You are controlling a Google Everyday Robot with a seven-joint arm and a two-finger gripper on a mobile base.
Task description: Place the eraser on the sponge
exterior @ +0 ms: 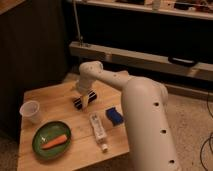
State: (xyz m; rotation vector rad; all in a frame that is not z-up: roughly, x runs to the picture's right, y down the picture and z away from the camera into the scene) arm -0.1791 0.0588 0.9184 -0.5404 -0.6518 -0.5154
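gripper (87, 98) down on the eraser (79, 103), half hiding it, jaws impossible to make out; sponge (114, 116) sits apart

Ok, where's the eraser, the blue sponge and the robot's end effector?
eraser (79, 103): camera view, its dark left end.
sponge (114, 116): camera view, its blue top.
end effector (88, 96): camera view, its tip, down at the eraser.

Hand (85, 99) low beneath the bent arm (131, 91)
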